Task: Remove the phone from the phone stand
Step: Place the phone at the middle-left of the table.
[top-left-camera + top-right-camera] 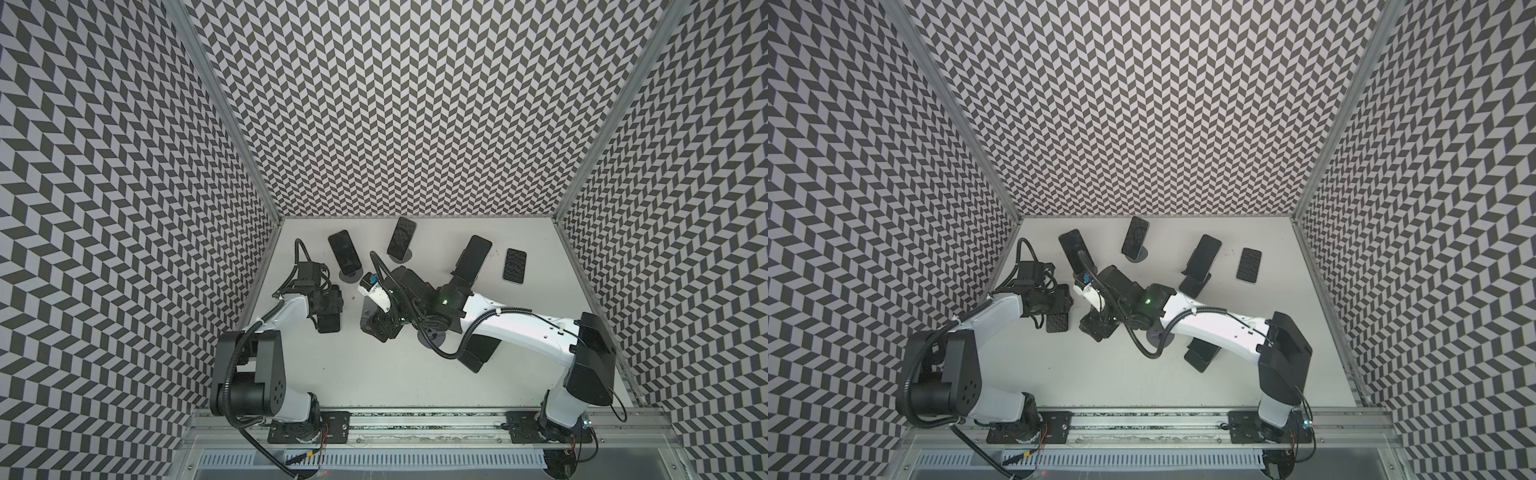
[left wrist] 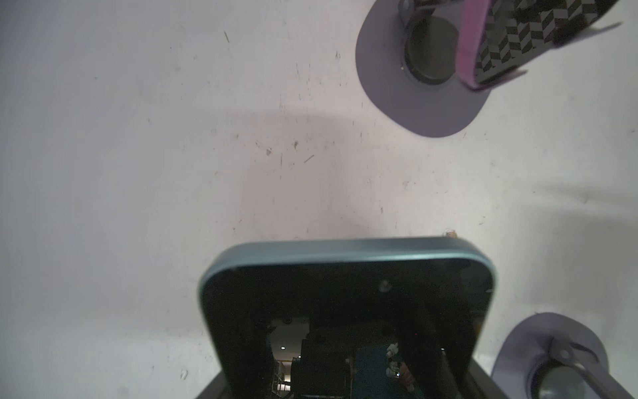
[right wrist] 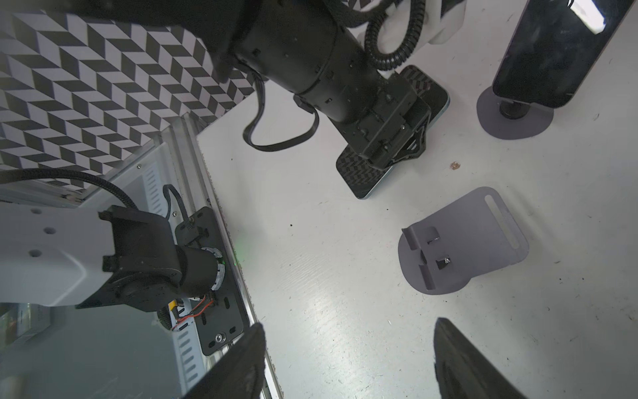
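Between the fingers of our left hand (image 3: 402, 138) sits the phone (image 3: 359, 174), a teal-edged slab with a dark screen. The hand is clamped across its middle, and the phone lies low over the white desk (image 3: 328, 276), flat or nearly so. We cannot tell whether it touches the surface. Our right hand (image 3: 348, 324) is spread apart with nothing between its fingers (image 3: 241, 359). Just ahead of those fingers the grey phone stand (image 3: 476, 241) rests empty on the desk, apart from the held phone, which is farther out from our right hand. Beyond it, a second phone (image 3: 559, 51) leans on a second stand (image 3: 507, 121). From our left wrist we see the held phone's rounded end (image 2: 345, 262) over the desk.
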Action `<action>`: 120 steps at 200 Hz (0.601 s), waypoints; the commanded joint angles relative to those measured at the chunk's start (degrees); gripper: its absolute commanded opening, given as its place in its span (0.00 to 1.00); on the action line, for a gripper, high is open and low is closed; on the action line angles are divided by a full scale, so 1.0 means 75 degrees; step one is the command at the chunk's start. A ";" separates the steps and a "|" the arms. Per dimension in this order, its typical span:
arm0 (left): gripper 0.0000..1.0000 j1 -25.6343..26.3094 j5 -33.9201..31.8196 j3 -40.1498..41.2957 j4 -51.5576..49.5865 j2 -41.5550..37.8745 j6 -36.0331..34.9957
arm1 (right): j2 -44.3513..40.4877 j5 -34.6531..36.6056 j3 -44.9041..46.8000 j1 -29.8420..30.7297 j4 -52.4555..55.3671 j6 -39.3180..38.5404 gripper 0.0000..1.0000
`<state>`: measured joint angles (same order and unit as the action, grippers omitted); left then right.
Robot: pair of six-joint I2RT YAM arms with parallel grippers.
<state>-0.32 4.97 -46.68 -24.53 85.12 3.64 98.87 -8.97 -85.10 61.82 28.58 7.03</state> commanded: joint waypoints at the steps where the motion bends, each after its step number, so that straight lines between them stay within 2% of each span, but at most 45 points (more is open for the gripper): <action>1: 0.60 -0.0112 -0.0149 -0.0468 -0.0115 0.0224 -0.0224 | -0.0230 0.0118 -0.0053 0.0045 -0.0496 -0.0196 0.75; 120: 0.62 -0.0661 -0.0522 -0.0843 -0.0360 0.0994 -0.0391 | -0.0768 0.0333 0.0233 0.0131 -0.0260 -0.0262 0.75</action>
<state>-4.69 1.76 -51.05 -26.81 91.98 1.76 95.35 -7.66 -84.68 62.41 28.25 5.69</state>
